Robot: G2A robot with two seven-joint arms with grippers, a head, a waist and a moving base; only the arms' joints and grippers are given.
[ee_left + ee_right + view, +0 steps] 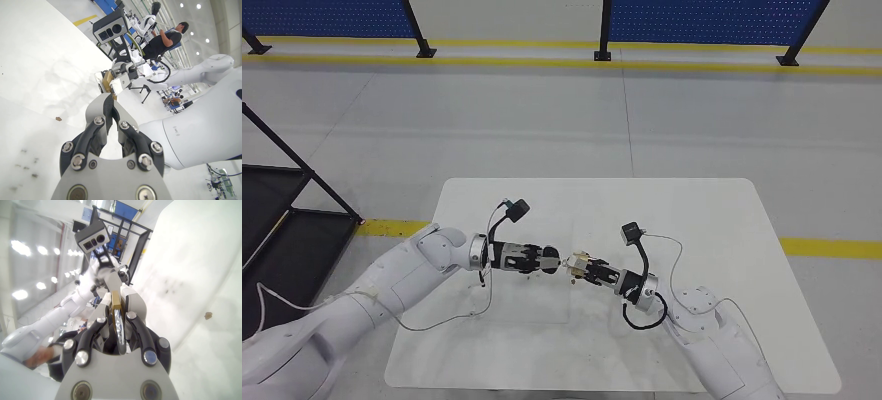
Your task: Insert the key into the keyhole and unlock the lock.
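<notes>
White table (692, 220) lies under both arms. Near the middle of the top view, your left gripper (111, 101) is pinched tight on the key (114, 98), whose tip touches the brass lock (115, 301) clamped in your right gripper (580, 266).

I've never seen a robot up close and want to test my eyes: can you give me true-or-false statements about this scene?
1. The right end effector grips a brass lock. True.
2. The lock lies on the table. False: it is held above it.
3. The left end effector is open and empty. False: it is shut on the key.
4. The two end effectors face each other. True.
</notes>
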